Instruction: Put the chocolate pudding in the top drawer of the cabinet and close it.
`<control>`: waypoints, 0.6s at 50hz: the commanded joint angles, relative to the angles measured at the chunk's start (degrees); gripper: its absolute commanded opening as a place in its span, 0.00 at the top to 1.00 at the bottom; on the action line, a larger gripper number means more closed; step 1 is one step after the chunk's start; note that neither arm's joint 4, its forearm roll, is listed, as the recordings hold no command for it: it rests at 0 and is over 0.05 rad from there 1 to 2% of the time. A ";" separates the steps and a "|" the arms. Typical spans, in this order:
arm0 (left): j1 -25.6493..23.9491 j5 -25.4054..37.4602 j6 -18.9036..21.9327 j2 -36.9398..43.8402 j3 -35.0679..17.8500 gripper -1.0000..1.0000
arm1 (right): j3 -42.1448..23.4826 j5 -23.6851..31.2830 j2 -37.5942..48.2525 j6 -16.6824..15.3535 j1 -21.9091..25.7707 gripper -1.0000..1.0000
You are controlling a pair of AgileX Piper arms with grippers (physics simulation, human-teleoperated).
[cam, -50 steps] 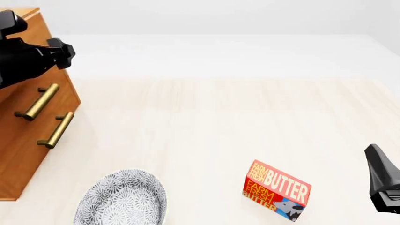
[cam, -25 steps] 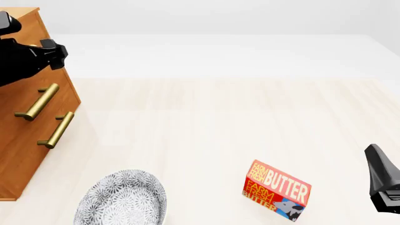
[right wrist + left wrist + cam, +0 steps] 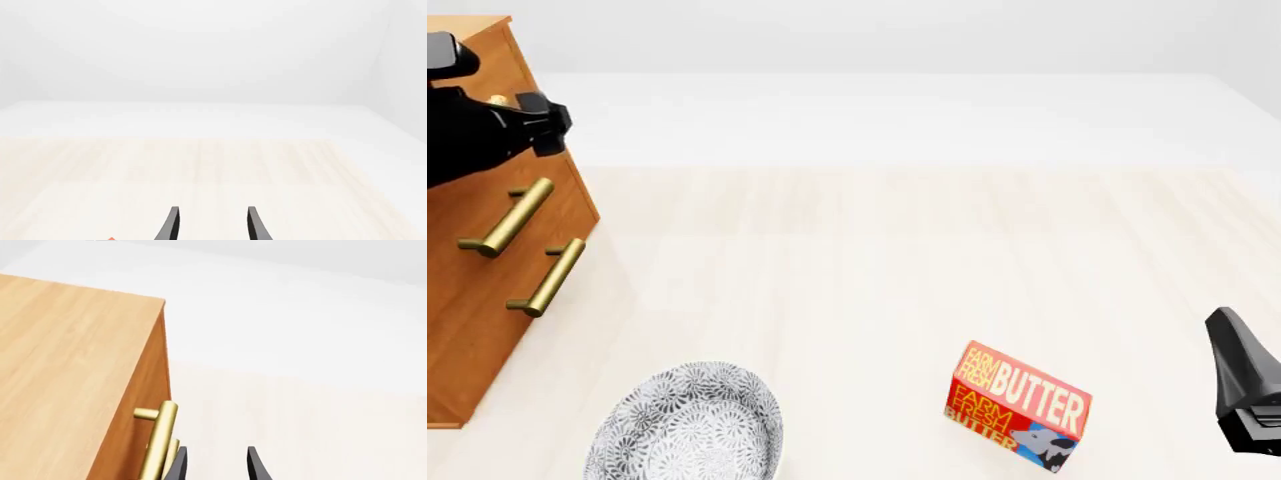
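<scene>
- We see our left gripper (image 3: 215, 466) up at the cabinet (image 3: 481, 290), at the far left of the table (image 3: 868, 250), its black body in front of the cabinet's upper front corner
- In the left wrist view its jaws stand spread with nothing between them; one fingertip (image 3: 175, 466) sits just beside the end of the top drawer's brass handle (image 3: 159, 440), and we cannot tell whether they touch
- The top drawer (image 3: 497, 205) and the lower drawer (image 3: 487, 300) both sit flush with the cabinet front, closed
- We cannot find the chocolate pudding in any view
- Our right gripper (image 3: 212, 226) sits low at the right edge of the front view, jaws apart and empty, pointing across bare table
- A red-and-yellow butter box (image 3: 1017, 406) stands near the front edge, well apart from a patterned grey bowl (image 3: 687, 425) nearer the cabinet
</scene>
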 commanded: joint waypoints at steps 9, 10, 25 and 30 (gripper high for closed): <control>2.42 4.47 1.32 -3.33 2.44 0.00 | 0.00 0.00 0.00 0.00 0.00 0.00; 2.37 4.18 1.41 -3.53 2.81 0.00 | 0.00 0.00 0.00 0.00 0.00 0.00; 1.00 7.93 1.92 -7.45 1.64 0.00 | 0.00 0.00 0.00 0.01 0.00 0.00; 0.39 7.92 1.83 -7.83 1.91 0.00 | 0.00 -0.01 0.00 0.00 0.00 0.00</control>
